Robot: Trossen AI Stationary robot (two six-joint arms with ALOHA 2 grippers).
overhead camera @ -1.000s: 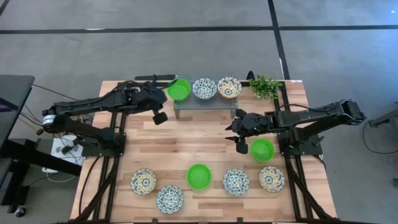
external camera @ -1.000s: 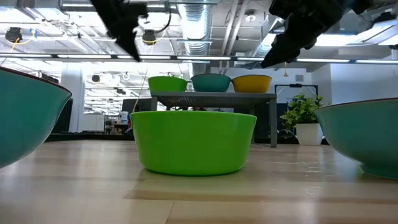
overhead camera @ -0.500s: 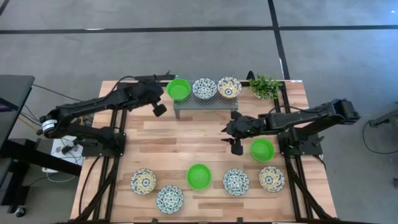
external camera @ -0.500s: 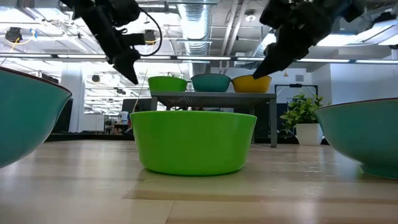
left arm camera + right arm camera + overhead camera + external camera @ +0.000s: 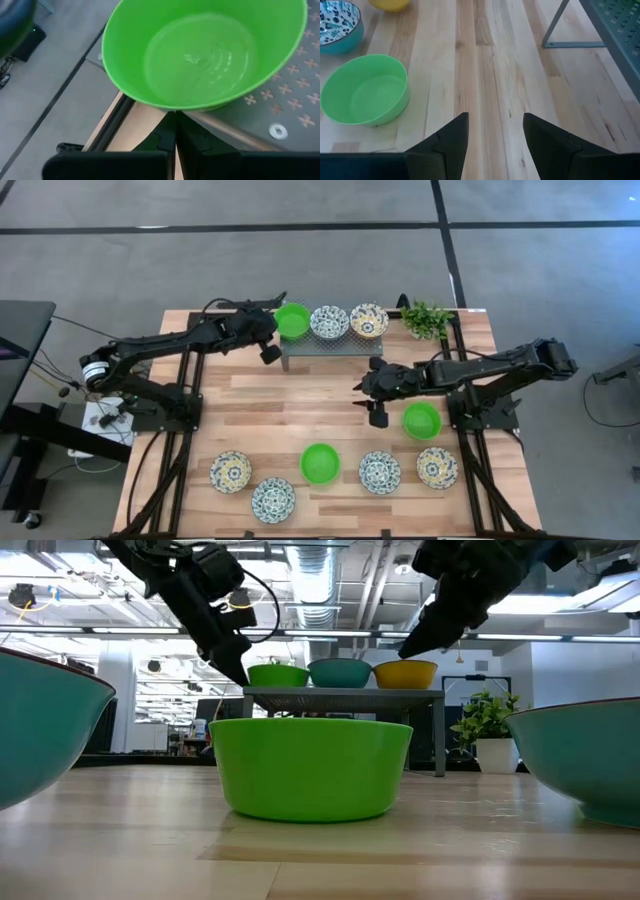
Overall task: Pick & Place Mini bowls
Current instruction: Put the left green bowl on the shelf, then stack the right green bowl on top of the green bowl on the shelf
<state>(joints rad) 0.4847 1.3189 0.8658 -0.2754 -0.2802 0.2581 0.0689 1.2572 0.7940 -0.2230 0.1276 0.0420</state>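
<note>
Two grippers are over the table. The left gripper is clenched with nothing between its fingers, which meet in a closed seam; it sits at the left end of the rack, just beside the rim of the green bowl standing there. The wrist view shows that bowl upright on the perforated rack top, overhanging its edge slightly, with the closed fingertips at its near rim. The right gripper is released, its fingers spread wide with bare planks between them; it hovers above the middle of the table, near the rack's right leg and left of another green bowl. On the rack, right of the green one, stand a blue-patterned bowl and then a yellow-patterned bowl. A plant sits at the far right corner. Along the near side lie, from left to right, a yellow-patterned bowl, a blue-patterned bowl nearest the edge, a third green bowl, a second blue-patterned bowl and a yellow-patterned bowl. All the bowls are upright, and the green and blue-patterned ones on the rack practically touch. From table height the green bowl fills the foreground, with the rack's three bowls lined up behind it.
</note>
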